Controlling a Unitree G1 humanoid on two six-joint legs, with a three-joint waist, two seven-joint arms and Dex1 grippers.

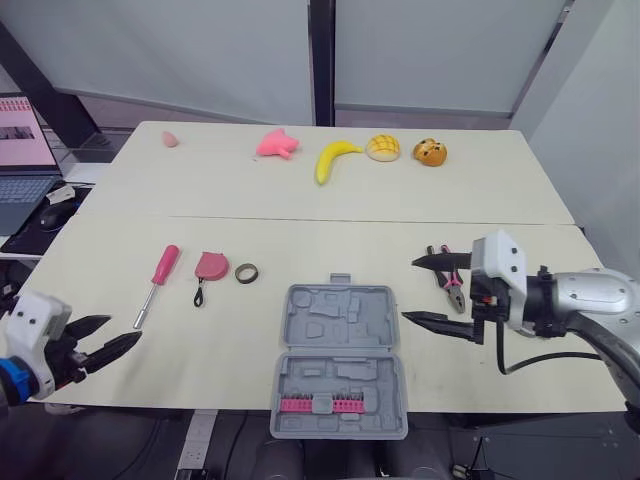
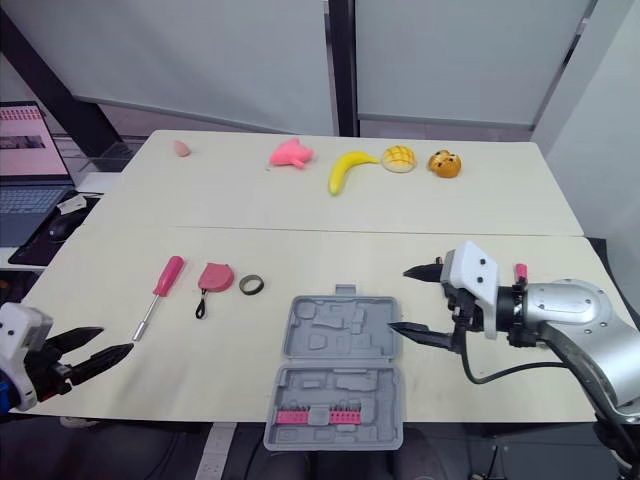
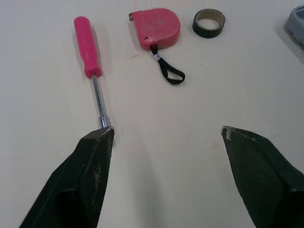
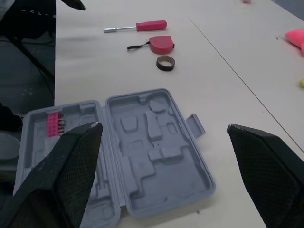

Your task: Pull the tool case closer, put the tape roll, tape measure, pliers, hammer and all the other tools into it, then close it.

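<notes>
Tool case [image 1: 338, 360] lies open at the surface's near edge. Left claw [image 1: 122, 332] gapes at the screwdriver [image 1: 157, 283] tip; right claw [image 1: 410, 290], also released, hovers by what seem pliers [image 1: 450, 287] — reach further, to the handle, before closing.

Two pale worktops [image 1: 500, 200] butted edge to edge; white wall panels [image 1: 180, 50] behind, split by dark post [image 1: 321, 50]; laptop [image 1: 22, 135] far left.

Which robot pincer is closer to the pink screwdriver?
Left. The left pincer is open right by the metal tip of the screwdriver. The right pincer is far off, on the other side of the open tool case.
</notes>
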